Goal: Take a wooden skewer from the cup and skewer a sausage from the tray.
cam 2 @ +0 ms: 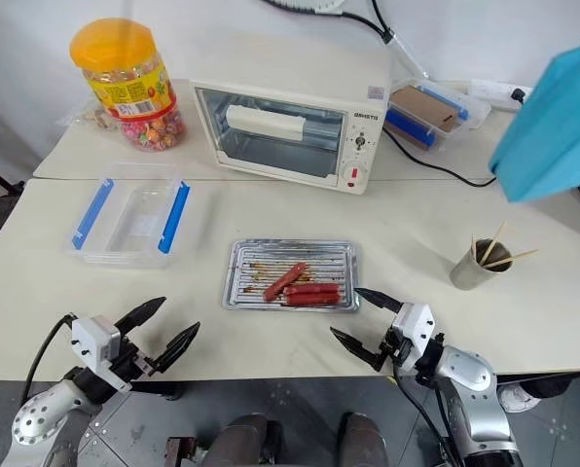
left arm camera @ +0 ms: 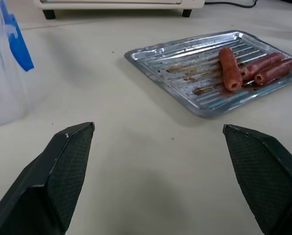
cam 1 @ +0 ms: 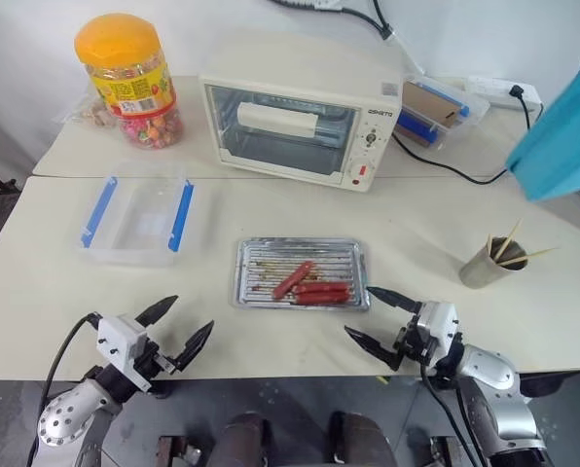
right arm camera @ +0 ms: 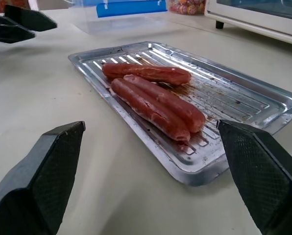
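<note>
table point(cam 1: 56, 272) carrying tray point(cam 1: 251, 248) centrally | both pincers, left pincer point(cam 1: 173, 329) and right pincer point(cam 1: 373, 316), hovering wide, empty near tray | skewers point(cam 1: 509, 248) sitting untouched in cup point(cam 1: 483, 269); sausages point(cam 1: 309, 284) waiting unskewered

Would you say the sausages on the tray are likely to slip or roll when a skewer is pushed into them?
Probably. The sausages are round and glossy, lying loose on the greasy ribbed tray, so they may roll or slide. They look soft enough to pierce.

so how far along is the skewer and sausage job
Nothing looks done yet. The skewers stand in the cup, and three sausages lie unpierced on the tray. Nothing is in hand: the left claw and right claw are open near the table's front edge. Taking a skewer and piercing a sausage both remain.
</note>
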Robot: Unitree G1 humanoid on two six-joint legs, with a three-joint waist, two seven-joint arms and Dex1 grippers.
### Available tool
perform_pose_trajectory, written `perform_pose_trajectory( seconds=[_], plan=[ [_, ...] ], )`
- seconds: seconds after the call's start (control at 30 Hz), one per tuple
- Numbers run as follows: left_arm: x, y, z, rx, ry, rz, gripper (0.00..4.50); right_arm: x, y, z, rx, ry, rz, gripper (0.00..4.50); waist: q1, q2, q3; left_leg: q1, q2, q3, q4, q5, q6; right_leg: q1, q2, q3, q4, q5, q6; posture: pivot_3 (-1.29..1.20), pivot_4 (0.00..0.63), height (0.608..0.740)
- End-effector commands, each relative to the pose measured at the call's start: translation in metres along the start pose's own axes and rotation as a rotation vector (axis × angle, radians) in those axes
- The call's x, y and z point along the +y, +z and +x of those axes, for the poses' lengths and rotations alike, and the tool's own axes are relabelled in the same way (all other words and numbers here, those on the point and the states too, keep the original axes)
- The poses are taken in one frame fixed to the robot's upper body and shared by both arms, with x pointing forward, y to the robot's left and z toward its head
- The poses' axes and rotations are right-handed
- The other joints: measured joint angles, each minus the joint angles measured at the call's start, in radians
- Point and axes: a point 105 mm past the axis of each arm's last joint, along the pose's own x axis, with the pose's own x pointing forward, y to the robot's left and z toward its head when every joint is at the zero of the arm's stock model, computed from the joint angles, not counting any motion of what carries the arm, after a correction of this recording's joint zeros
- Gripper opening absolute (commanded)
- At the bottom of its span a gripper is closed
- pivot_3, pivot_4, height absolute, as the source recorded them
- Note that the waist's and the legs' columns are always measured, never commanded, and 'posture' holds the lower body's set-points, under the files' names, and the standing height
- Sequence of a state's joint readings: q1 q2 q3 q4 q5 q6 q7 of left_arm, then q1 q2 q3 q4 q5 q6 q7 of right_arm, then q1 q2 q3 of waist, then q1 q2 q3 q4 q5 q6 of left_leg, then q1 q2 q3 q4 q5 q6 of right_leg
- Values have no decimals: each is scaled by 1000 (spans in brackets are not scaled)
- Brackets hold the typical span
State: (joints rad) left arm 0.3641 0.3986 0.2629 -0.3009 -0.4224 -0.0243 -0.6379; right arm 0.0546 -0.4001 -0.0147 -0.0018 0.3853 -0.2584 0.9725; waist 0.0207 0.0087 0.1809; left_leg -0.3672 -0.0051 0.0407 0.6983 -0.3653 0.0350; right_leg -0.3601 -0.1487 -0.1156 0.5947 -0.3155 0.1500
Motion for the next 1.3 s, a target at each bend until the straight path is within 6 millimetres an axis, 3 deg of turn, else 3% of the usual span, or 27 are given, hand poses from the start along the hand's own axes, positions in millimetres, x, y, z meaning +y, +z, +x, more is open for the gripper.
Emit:
perform_pose_trajectory(
  seconds=[0.03,0.4,0.47,0.57,0.63,0.9,1.3],
  plan=[
    [6,10,-3,-47,54,15,4459,-10,9,-1,-50,-76,-3,4500,1,0,0,0,0,0,0,0,0,0,0,0,0,0,0,0,150,740],
    [15,14,-6,-86,187,-1,4459,-16,11,2,-60,-114,-17,4500,0,0,0,0,0,0,0,0,0,0,0,0,0,0,0,0,150,740],
    [17,15,-8,-91,219,5,4459,-25,13,-2,-89,-199,-7,4500,0,0,0,0,0,0,0,0,0,0,0,0,0,0,0,0,150,740],
    [32,20,-18,-170,414,-31,4459,-47,10,-14,-125,-398,3,4500,1,0,0,0,0,0,0,0,0,0,0,0,0,0,0,0,150,740],
    [35,22,-19,-193,463,-49,4459,-50,9,-16,-132,-443,7,4500,3,0,0,0,0,0,0,0,0,0,0,0,0,0,0,0,150,740],
    [21,18,-16,-189,493,-113,4459,-35,7,-13,-126,-394,33,4500,1,-1,0,0,0,0,0,0,0,0,0,1,0,0,0,0,150,740],
    [28,26,-5,-212,482,-96,4459,-29,7,-4,-127,-349,12,4500,-1,-1,0,0,0,0,0,0,0,0,0,1,0,0,0,0,150,740]
  ],
)
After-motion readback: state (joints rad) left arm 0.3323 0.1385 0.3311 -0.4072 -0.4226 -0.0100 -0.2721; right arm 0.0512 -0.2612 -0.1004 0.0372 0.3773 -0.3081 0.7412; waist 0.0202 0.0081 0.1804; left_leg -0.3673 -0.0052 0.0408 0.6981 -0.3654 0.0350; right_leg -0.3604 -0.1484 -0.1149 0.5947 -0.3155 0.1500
